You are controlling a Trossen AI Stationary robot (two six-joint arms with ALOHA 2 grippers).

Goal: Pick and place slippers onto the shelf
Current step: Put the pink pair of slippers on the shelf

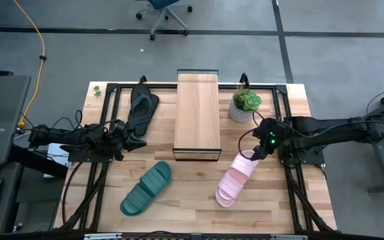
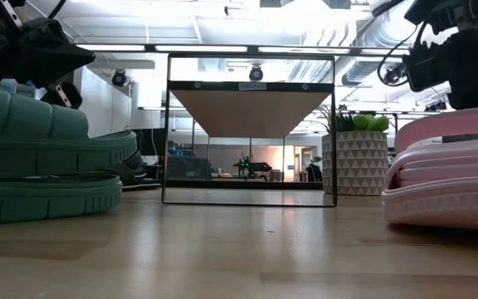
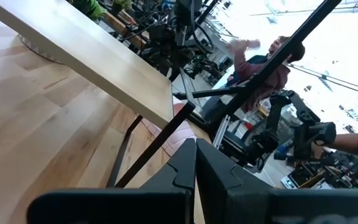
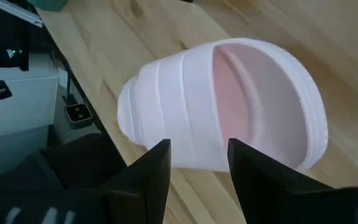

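The pale pink slide (image 1: 235, 179) lies sole-down on the table, near and right of the shelf (image 1: 197, 113). My right gripper (image 1: 253, 153) hovers open over its far end. In the right wrist view the fingers (image 4: 160, 168) frame the pink slide (image 4: 229, 99) without plainly touching it. The teal-green slide (image 1: 147, 189) lies flat near and left of the shelf. The black flip-flop (image 1: 143, 107) lies at the shelf's left side. My left gripper (image 1: 139, 142) is shut and hangs between the flip-flop and the teal slide, its fingertips (image 3: 196, 165) pointing at the shelf's plank (image 3: 92, 43).
A potted green plant (image 1: 245, 105) in a patterned white pot stands right of the shelf's far end, close to my right arm. Black table frame rails (image 1: 105, 113) run along the left and right sides. Bare wood (image 1: 192, 200) lies between the two slides.
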